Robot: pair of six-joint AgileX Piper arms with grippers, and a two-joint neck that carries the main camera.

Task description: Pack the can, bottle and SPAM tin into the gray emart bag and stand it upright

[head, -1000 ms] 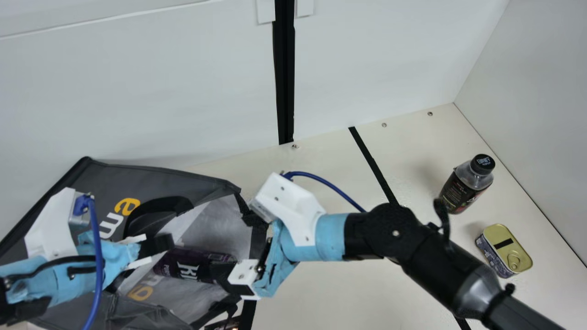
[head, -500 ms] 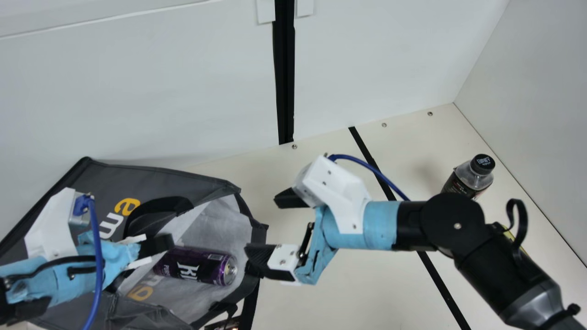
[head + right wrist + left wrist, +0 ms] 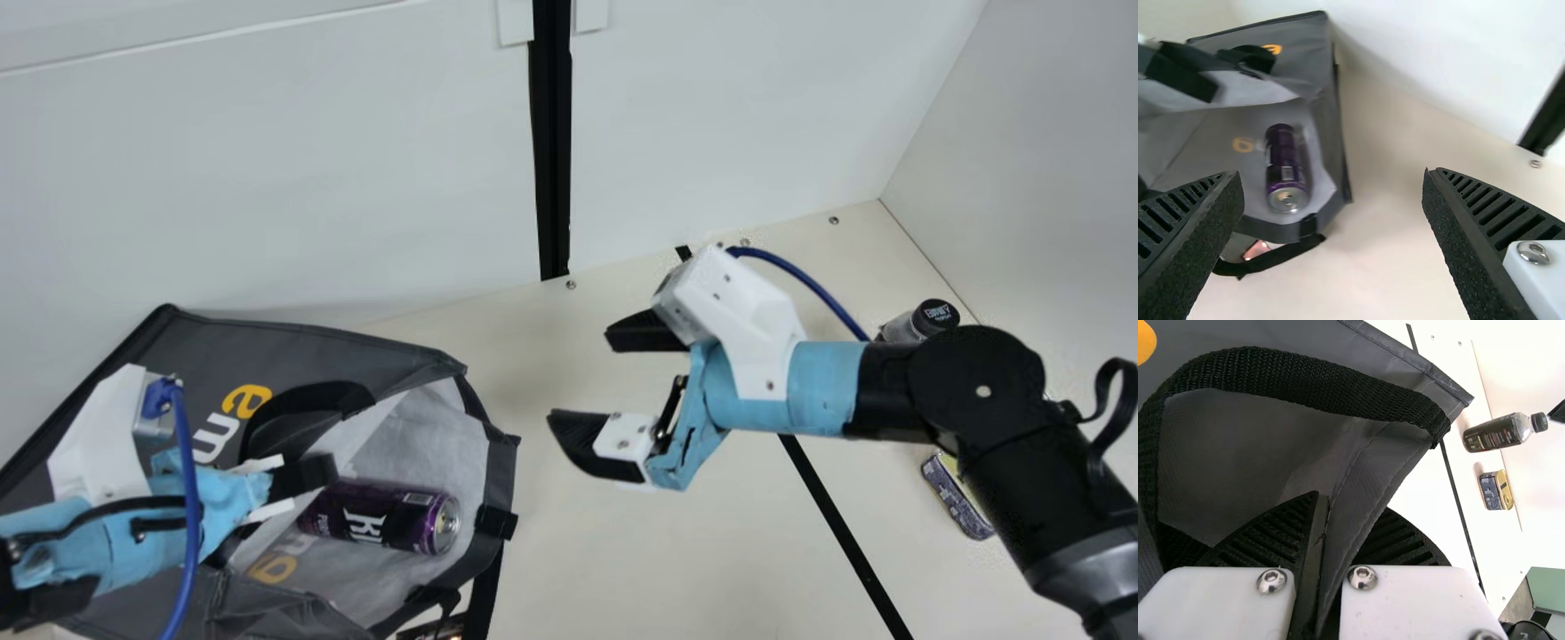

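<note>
– Spotting what in the main view?
– Seeing the can (image 3: 382,517) inside the gray emart bag (image 3: 338,342), lower left; finding the bottle (image 3: 916,324) at middle right, partly behind the right arm (image 3: 978,382), and the SPAM tin (image 3: 956,500) below. Spreading the right pincer (image 3: 578,376) wide, carrying nothing.
– And in the left wrist view?
– Pinching fabric (image 3: 1346,540) in the left pincer (image 3: 1350,503), bottom centre; best holding firm, without tugging.
– In the right wrist view?
– Facing the bag's mouth at left. Probably fetching the bottle next: gripping mid-body, then lowering it beside the can, steering past the strap (image 3: 1281,259), lower left.
</note>
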